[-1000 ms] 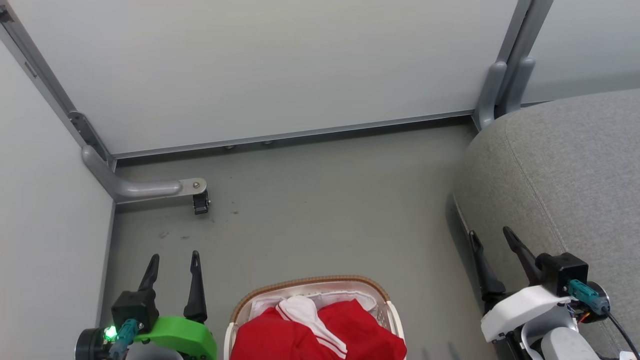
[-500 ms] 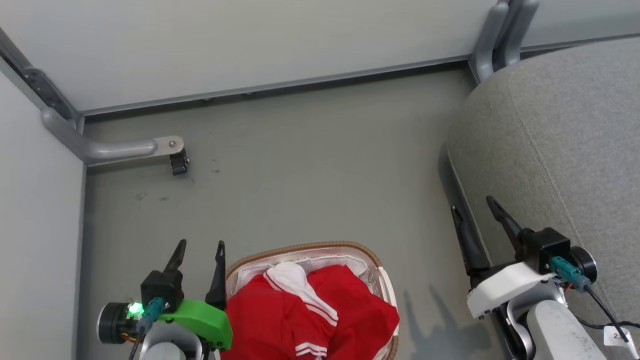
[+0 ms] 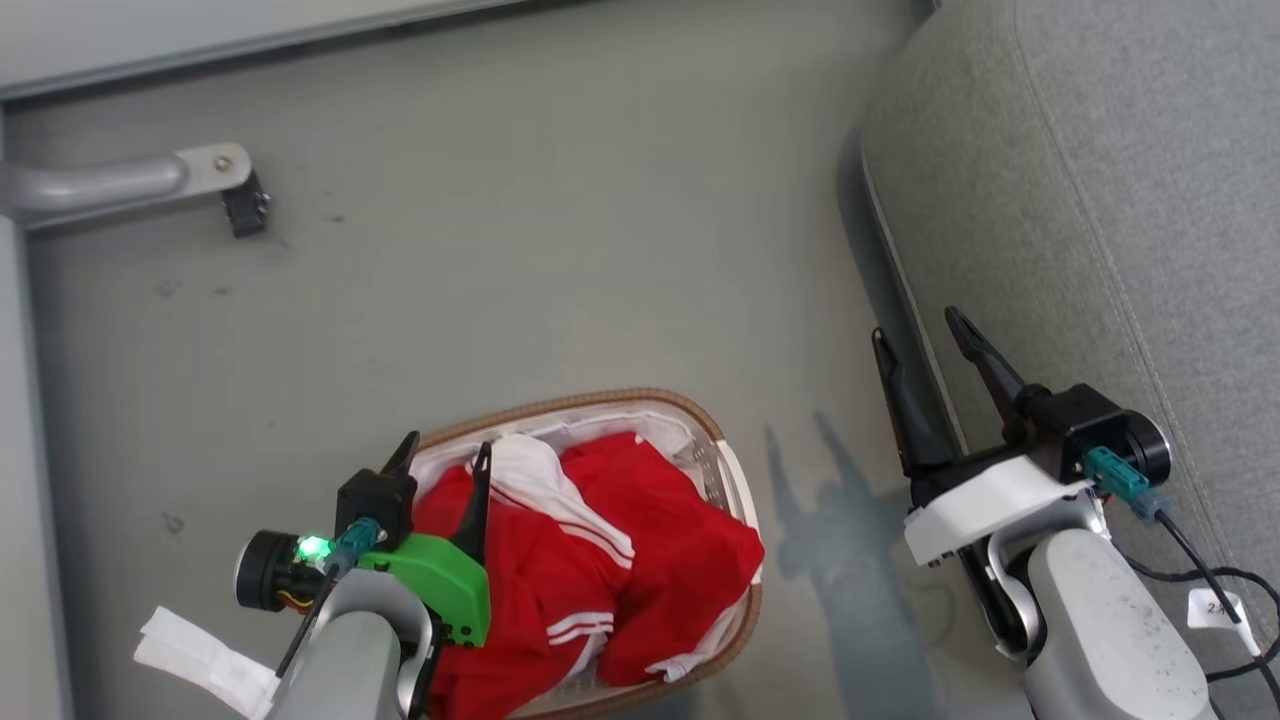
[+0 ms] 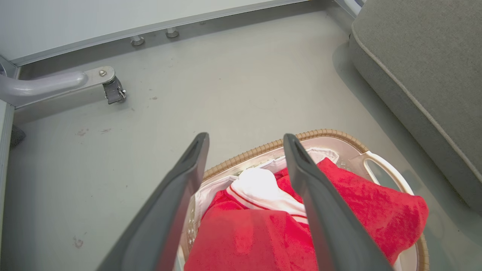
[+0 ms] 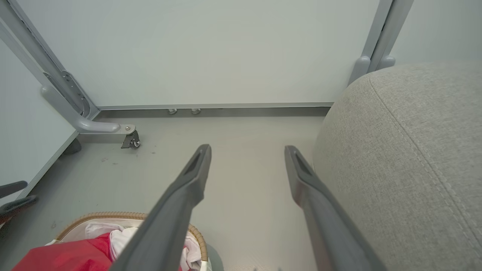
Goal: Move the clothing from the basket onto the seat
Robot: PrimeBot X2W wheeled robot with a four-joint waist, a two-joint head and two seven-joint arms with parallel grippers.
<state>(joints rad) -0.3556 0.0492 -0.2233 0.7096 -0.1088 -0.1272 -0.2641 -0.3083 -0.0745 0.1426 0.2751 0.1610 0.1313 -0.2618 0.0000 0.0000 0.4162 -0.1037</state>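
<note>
The clothing (image 3: 640,530), bright red with white striped trim, is heaped in the white basket, whose brown woven rim (image 3: 560,400) stands on the floor at the lower centre. My left gripper (image 3: 447,447) is open over the basket's left side, one finger above the red cloth and one near the rim, holding nothing. In the left wrist view the left gripper (image 4: 245,136) frames the clothing (image 4: 357,199) and the basket rim (image 4: 320,133). My right gripper (image 3: 915,325) is open and empty beside the grey seat (image 3: 1100,200). In the right wrist view the right gripper (image 5: 247,148) stands left of the seat (image 5: 406,150).
A grey metal leg with a small caster (image 3: 200,175) juts over the floor at the upper left, below a pale wall panel (image 5: 211,52). Bare grey floor (image 3: 560,220) lies between basket and seat. Black cables (image 3: 1210,590) trail by my right arm.
The head camera has tilted down, shifting the whole picture. My left gripper has moved right, from beside the basket to over its left side. Both grippers stay open.
</note>
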